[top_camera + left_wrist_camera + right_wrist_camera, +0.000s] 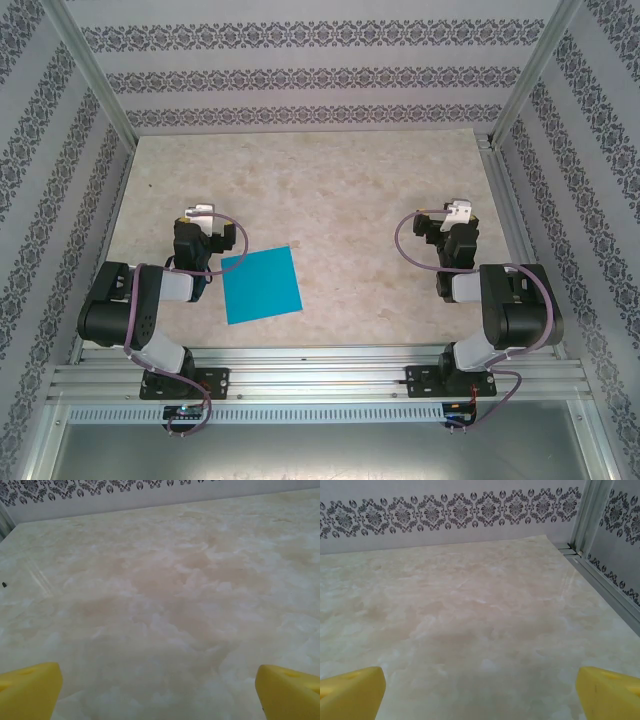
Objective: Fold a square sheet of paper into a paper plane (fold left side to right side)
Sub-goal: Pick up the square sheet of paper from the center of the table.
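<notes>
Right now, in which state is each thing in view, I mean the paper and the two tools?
square sheet of paper: lying flat on the table, unfolded, slightly turned, beside the left arm, not held.
left tool: open, holding nothing.
right tool: open, holding nothing.
</notes>
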{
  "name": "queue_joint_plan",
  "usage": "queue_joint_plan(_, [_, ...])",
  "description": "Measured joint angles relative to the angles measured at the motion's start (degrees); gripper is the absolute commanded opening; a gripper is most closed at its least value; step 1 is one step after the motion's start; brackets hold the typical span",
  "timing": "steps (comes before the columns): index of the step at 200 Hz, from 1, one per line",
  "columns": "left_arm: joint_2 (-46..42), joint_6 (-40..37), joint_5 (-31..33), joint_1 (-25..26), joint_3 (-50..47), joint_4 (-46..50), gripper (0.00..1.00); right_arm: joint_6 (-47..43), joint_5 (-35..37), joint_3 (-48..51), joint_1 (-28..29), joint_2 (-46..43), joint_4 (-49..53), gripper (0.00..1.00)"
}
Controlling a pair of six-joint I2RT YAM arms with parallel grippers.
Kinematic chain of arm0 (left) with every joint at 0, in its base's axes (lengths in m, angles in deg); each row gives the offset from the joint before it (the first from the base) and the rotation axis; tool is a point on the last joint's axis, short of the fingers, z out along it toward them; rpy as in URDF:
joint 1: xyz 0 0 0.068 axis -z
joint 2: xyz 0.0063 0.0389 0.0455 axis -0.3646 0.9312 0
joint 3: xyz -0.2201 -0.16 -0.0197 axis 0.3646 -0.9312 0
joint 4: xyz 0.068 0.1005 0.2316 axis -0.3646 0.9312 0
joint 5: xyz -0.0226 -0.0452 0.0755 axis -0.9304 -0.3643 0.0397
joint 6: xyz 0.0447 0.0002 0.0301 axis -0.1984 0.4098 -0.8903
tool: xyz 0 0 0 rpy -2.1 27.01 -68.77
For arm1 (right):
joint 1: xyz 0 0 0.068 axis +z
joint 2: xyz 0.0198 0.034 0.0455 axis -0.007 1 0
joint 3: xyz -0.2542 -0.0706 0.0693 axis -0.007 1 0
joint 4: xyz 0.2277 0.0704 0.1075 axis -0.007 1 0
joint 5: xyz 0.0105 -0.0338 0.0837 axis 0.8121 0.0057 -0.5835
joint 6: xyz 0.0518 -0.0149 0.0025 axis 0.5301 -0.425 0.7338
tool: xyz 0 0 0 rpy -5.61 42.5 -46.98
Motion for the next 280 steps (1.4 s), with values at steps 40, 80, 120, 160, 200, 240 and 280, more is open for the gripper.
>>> queue_joint_plan(40, [0.00, 0.00, -0.20, 0.00, 0.00, 0.00, 1.00, 0.00, 0.00, 0.00, 0.00, 0.00, 0.00, 0.98])
queue_joint_plan(80, [0.00, -0.02, -0.20, 0.00, 0.00, 0.00, 1.00, 0.00, 0.00, 0.00, 0.00, 0.00, 0.00, 0.98])
queue_joint_plan(120, [0.00, 0.00, -0.20, 0.00, 0.00, 0.00, 1.00, 0.00, 0.00, 0.00, 0.00, 0.00, 0.00, 0.98])
queue_joint_plan(160, [0.00, 0.00, -0.24, 0.00, 0.00, 0.00, 1.00, 0.00, 0.00, 0.00, 0.00, 0.00, 0.00, 0.98])
queue_joint_plan(200, [-8.00, 1.22, 2.32, -0.02, 1.90, 10.56, 1.00, 0.02, -0.22, 0.00, 0.00, -0.02, 0.04, 0.98])
queue_joint_plan(240, [-25.83, 10.21, 1.70, -0.13, 13.42, 32.61, 1.00, 0.46, -0.13, -1.16, 0.00, -9.66, 10.47, 0.98])
queue_joint_plan(280, [-28.92, 23.06, -7.50, 1.77, 20.76, 55.28, 1.00, 6.60, 0.13, -8.98, 0.46, -28.55, 33.40, 0.98])
